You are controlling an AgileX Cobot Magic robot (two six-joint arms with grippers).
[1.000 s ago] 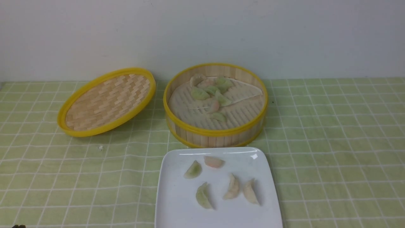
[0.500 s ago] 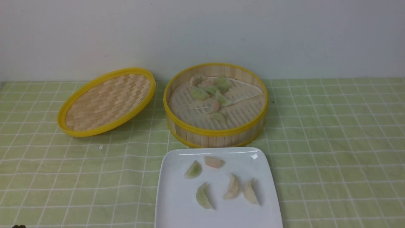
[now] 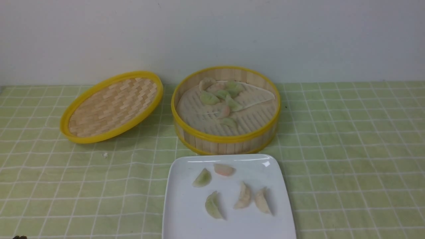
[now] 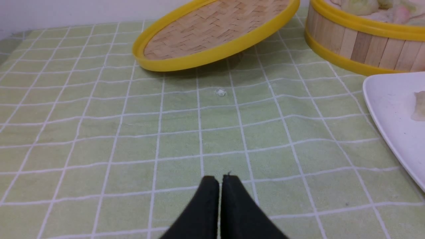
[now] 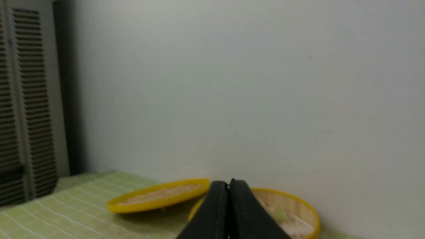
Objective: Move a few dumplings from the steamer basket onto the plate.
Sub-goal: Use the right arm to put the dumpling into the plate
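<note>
The steamer basket (image 3: pixel 225 141) stands at the middle back of the table, holding several dumplings (image 3: pixel 208 98) on its white liner. In front of it lies the white square plate (image 3: pixel 186 212) with several dumplings (image 3: pixel 212 205) on it, green, pink and cream. My left gripper (image 4: pixel 220 179) is shut and holds nothing, low over the cloth to the left of the plate (image 4: pixel 391 113). My right gripper (image 5: pixel 228 183) is shut with nothing in it, raised and pointing toward the basket (image 5: pixel 298 202) and the wall. Neither gripper shows in the front view.
The flat woven lid (image 3: pixel 111 106) with a yellow rim leans tilted to the left of the basket. A small white crumb (image 3: pixel 105 154) lies on the green checked cloth (image 3: pixel 348 159). A pale wall stands close behind the basket. A louvred door (image 5: pixel 23 109) is at the far left.
</note>
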